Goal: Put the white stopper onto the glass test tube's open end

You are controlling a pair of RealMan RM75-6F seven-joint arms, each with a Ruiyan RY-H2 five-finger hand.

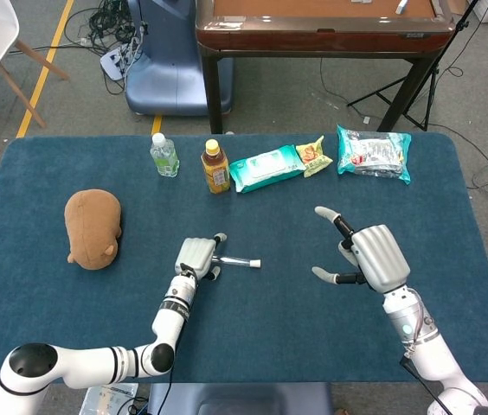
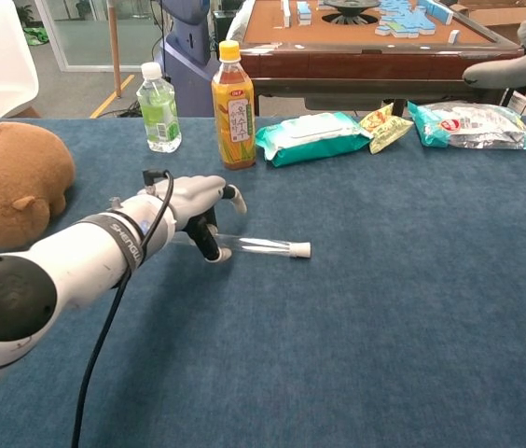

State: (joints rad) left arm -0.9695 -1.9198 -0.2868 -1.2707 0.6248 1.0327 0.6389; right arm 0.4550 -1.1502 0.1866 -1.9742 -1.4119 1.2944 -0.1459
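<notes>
The head view shows the whole right hand [image 1: 372, 257], fingers spread and holding nothing, right of centre; the chest view catches only fingers [image 2: 515, 67] at its far right edge. The left hand [image 2: 195, 207] has let go of the glass test tube [image 2: 258, 245], its fingers open around the left end, low over the blue counter [image 2: 412, 308]. The white stopper [image 2: 301, 249] caps the tube's right end.

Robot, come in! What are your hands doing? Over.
Left hand has let go of test tube, stopper already on. Right hand open. Nothing in the way.
</notes>
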